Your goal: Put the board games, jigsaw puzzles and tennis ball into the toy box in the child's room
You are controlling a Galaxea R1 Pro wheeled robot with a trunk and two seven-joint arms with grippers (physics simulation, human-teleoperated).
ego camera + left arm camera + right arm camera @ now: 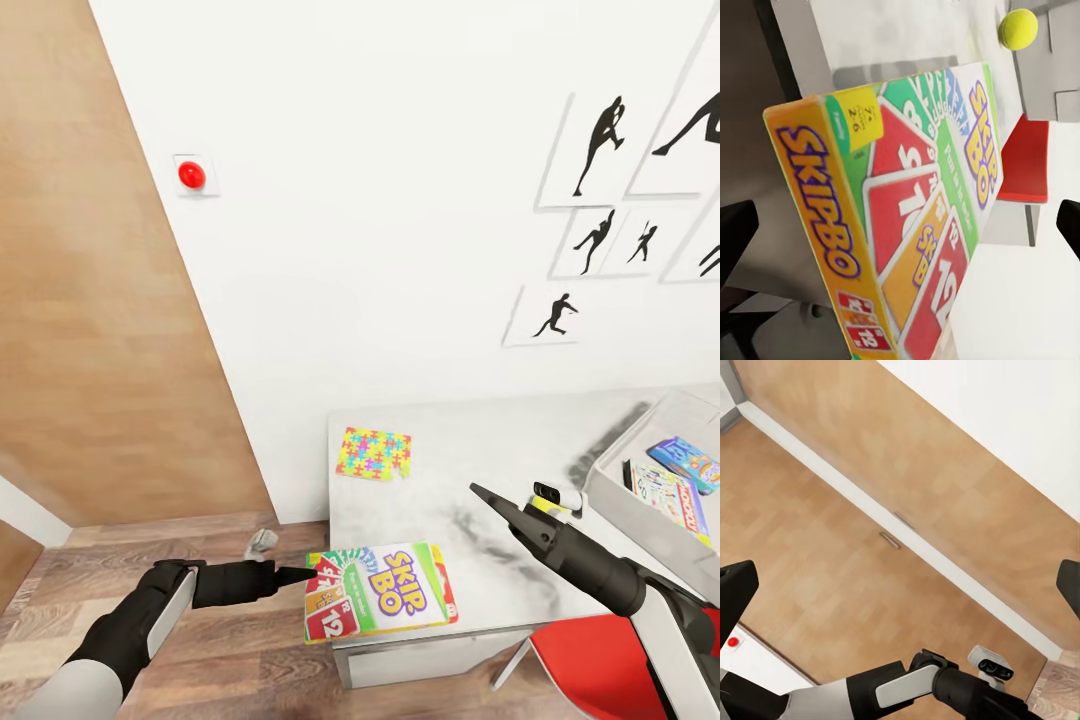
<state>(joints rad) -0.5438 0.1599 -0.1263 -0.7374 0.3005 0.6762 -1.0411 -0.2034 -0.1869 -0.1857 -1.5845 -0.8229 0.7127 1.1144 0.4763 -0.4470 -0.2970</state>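
Skip-Bo box (382, 590) at table (480, 570) edge | jigsaw (374, 453) behind | left gripper (312, 574) touching

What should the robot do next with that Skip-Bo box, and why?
Probably close the left fingers on the Skip-Bo box: they sit open at its edge, where it overhangs the table, and the toy box waits to the right.

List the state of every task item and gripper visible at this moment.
Skip-Bo board game: flat on table, overhanging its near edge.
Left gripper: open, at the box's end.
Right gripper: open, empty.
Jigsaw puzzle: flat on table.
Toy box: holds two board games.
Tennis ball: on table.
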